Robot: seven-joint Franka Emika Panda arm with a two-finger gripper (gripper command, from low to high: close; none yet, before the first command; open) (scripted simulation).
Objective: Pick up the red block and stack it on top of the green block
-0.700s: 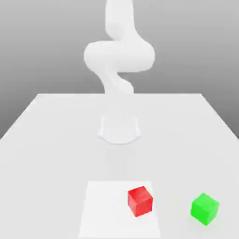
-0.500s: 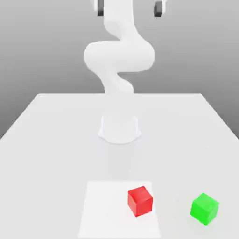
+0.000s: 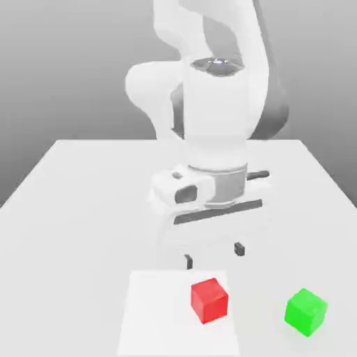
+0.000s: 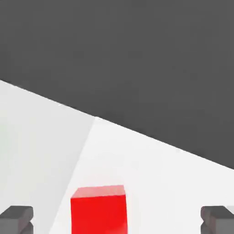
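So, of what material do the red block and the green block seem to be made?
The red block looks like glossy plastic, perhaps painted wood: smooth faces, no grain, soft lighter patches on its top. The green block seems the same plastic, evenly coloured with crisp edges, though its finish could be satin.

Bright, flat light washes the white counter nearly featureless. The red block gleams only softly.

Pale tabletop against grey gradient backdrop.
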